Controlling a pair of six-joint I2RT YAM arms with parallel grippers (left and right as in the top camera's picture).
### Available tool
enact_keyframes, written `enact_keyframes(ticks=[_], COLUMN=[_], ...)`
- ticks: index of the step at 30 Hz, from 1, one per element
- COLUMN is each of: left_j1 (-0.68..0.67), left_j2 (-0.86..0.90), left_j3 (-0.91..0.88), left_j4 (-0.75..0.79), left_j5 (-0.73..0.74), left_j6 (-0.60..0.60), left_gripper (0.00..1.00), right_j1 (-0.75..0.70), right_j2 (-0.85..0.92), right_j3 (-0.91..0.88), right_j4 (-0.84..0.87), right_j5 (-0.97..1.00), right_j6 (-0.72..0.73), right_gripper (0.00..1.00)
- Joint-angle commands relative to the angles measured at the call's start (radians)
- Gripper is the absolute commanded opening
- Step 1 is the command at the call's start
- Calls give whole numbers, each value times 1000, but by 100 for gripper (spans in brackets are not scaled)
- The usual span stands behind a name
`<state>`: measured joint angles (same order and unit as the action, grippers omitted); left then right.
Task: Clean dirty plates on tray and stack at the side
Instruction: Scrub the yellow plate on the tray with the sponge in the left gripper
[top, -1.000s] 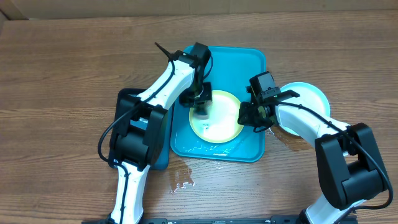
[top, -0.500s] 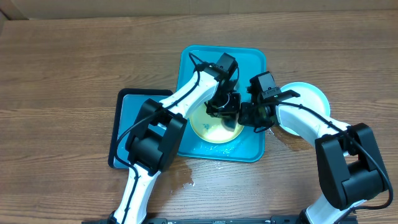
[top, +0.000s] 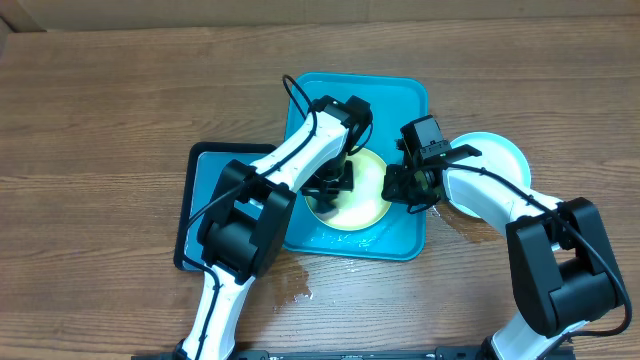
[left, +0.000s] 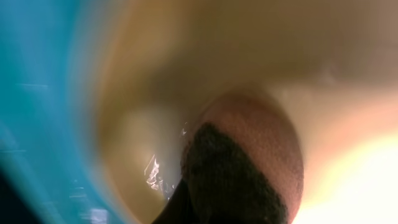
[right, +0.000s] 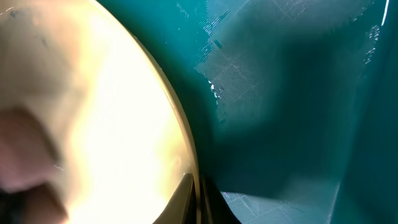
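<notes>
A yellow-green plate (top: 368, 195), unfinished on the tray (top: 410, 100), is pinched by the right tool (top: 395, 185). The left tool (top: 330, 185) cannot be judged. A blue plate (top: 500, 155) is laid beside the tray.

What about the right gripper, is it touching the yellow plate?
Touching: right wrist view shows the yellow plate meeting the right gripper at its rim.

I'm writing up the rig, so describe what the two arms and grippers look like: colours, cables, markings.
Both match: the left arm and right arm have smooth white links between chunky black joint housings, with thin black cables looping alongside. The left gripper and right gripper are black. No markings are readable.
</notes>
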<state>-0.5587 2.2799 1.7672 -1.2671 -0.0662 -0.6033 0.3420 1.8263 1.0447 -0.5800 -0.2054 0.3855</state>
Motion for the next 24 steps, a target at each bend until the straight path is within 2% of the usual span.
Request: enact_keyframes(ticks=[1, 10, 14, 24], left_j1=[53, 94, 106, 115], left_j2=[54, 53, 53, 53], left_j3=[-32, -28, -28, -28], left_j4=[8, 68, 137, 272], left_j5=[-352, -343, -213, 151], left_j6=[-81, -149, -140, 166], left_gripper=[4, 4, 4, 4], right_j1=[-3, -3, -3, -3], right_j2=[16, 16, 16, 16], right_j3=[-11, -11, -11, -11], right_j4=[-12, -11, -11, -11], right_j5=[41, 48, 48, 48], right_j6=[-11, -11, -11, -11], right_gripper=[4, 4, 4, 4])
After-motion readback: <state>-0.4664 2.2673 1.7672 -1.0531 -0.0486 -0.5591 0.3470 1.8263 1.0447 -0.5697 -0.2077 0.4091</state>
